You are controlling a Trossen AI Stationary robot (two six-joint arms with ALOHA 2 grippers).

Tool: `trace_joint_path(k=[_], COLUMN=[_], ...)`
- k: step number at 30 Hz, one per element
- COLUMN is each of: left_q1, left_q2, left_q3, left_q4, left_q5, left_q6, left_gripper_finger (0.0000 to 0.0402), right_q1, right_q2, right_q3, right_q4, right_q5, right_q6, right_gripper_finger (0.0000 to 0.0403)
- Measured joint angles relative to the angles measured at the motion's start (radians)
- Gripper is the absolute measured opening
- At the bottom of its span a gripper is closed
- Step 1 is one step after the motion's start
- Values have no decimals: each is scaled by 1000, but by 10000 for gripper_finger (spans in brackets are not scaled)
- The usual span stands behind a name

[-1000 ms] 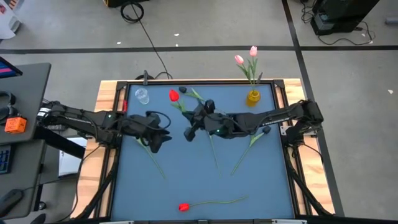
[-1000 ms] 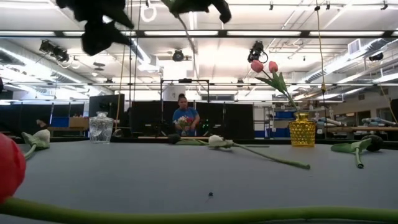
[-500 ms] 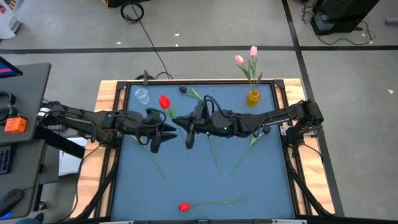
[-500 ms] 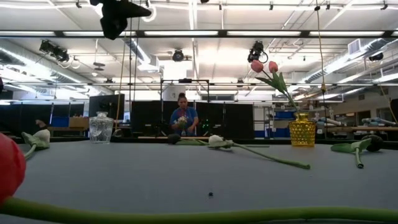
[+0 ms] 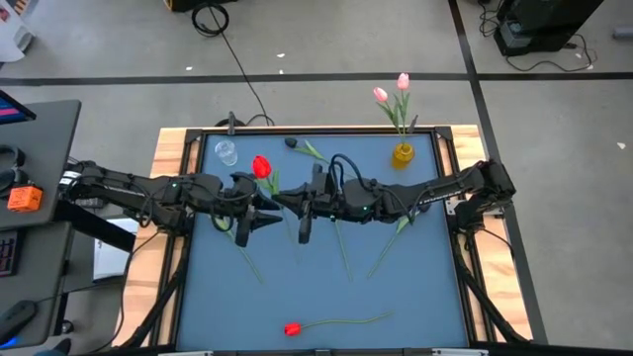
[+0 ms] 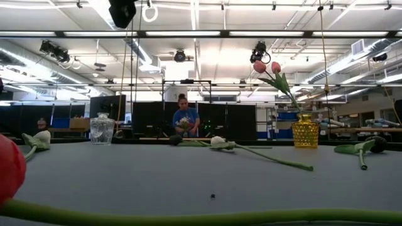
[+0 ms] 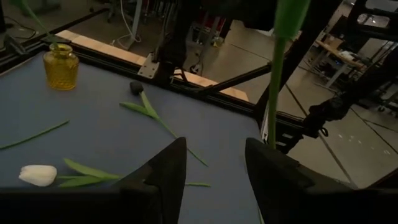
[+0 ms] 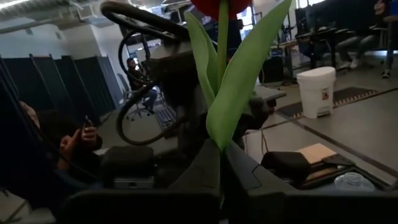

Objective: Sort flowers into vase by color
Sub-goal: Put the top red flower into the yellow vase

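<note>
My right gripper (image 8: 221,155) is shut on a red tulip (image 5: 261,166), held above the table's middle (image 5: 285,200). My left gripper (image 7: 214,168) stands open just to its left (image 5: 255,213), holding nothing. The tulip's stem (image 7: 272,93) hangs beyond its fingers. A clear glass vase (image 5: 226,151) stands at the far left. A yellow vase (image 5: 403,153) with two pink tulips (image 5: 392,89) stands at the far right. Another red tulip (image 5: 292,328) lies near the front edge. A white tulip (image 7: 37,175) and a dark one (image 5: 292,142) lie on the mat. My right gripper pinches the red tulip's green stem (image 8: 221,140) between its two fingers, just below the leaves (image 8: 239,81). The fingers come level from the table's right and lie across the stem. The tulip is lifted clear, roughly upright, head up, and its lower stem hangs below the fingers.
More tulips lie on the blue mat (image 5: 425,287): a white one (image 6: 218,141) mid-table, a white one (image 6: 41,139) at the left and a dark one (image 6: 377,144) at the right. A raised frame (image 5: 297,130) rims the table. A person (image 6: 184,119) stands in the room beyond.
My right gripper has risen and gone toward the table's left with the red tulip, tipping from a downward slant to level. The tulip's head now stands nearer the glass vase. My left gripper has tipped up toward level and rolled, rising a little. Both have climbed almost wholly out of the top of the low view.
</note>
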Motion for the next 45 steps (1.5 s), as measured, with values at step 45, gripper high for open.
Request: trace_joint_path(k=[45], left_q1=[-47], left_q2=[0], left_q3=[0], left_q4=[-51], left_q5=[14], left_q6=[-60], left_gripper_finger=[169], right_q1=[-14], right_q2=[-1], right_q3=[-216], right_q4=[313], right_q5=[-64], right_q6=[26], right_gripper_finger=[6])
